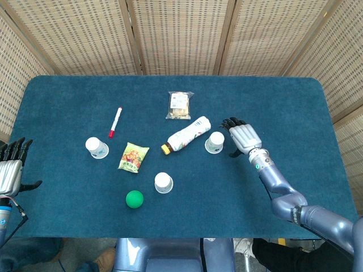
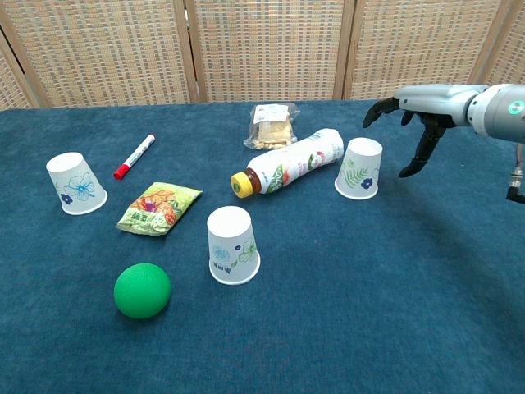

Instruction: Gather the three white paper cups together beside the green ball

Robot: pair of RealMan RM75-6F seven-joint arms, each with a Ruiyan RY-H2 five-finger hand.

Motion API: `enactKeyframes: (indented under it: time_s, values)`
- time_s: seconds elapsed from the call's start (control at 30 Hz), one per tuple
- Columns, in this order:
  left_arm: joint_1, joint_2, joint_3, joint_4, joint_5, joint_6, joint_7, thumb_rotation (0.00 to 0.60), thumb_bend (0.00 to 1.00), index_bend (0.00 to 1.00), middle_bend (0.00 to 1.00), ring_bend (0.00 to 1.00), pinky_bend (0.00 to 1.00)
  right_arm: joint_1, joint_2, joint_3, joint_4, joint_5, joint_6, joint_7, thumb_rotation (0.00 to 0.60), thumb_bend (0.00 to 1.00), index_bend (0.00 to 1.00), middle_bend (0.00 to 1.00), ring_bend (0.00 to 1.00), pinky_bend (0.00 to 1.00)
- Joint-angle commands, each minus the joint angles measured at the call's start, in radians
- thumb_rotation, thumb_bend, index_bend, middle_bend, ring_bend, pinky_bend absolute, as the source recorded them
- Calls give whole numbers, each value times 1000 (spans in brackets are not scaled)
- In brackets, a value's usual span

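Three inverted paper cups: left cup [image 1: 97, 147], centre cup [image 1: 163, 182], right cup [image 1: 214, 142]. Green ball [image 1: 134, 199] lower left of the centre cup. Right hand [image 1: 243, 137] just right of the right cup, fingers spread, holding nothing. Left hand [image 1: 11, 170] at left frame edge, spread.

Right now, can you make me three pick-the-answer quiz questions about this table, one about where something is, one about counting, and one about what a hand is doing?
1. What lies nearest the green ball?
A. red marker
B. upside-down paper cup
C. cracker packet

2. How many white paper cups stand on the table?
A. two
B. three
C. five

3. What is the right hand doing?
A. holding a cup
B. pressing the bottle
C. open beside the fern-print cup, holding nothing

Answers:
1 B, that cup stands just right of the ball.
2 B, three show in both views.
3 C, its fingers are spread with a gap to the cup.
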Motion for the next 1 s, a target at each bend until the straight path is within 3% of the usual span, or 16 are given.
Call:
enactKeyframes:
  time_s: [0.03,0.3,0.47,0.6,0.77,1.0]
  values:
    - [0,0,-1,0,-2,1,2,600,0,0,0,0,0,31,-51,-4,58,14,-1,-12,600,185,248,240,155,287]
    - [-5,-4,-4,11,-13,-12,3,600,0,0,0,0,0,61,-118,-8,129,9,5,14,600,244,300,310,236,331]
    - [-6,-3,-6,14,-18,-15,-1,600,0,0,0,0,0,63,-166,5,173,1,42,62,600,349,462,489,450,459]
    - [-10,1,-4,14,-22,-26,2,600,0,0,0,0,0,62,-170,5,177,-4,52,80,600,399,522,542,504,516]
    - [-12,6,-2,8,-22,-32,3,600,0,0,0,0,0,49,-111,-2,88,-18,63,81,600,431,520,557,509,526]
    - [-6,16,6,-8,1,-23,-7,600,0,0,0,0,0,8,47,-40,-187,-77,99,48,600,444,518,557,509,526]
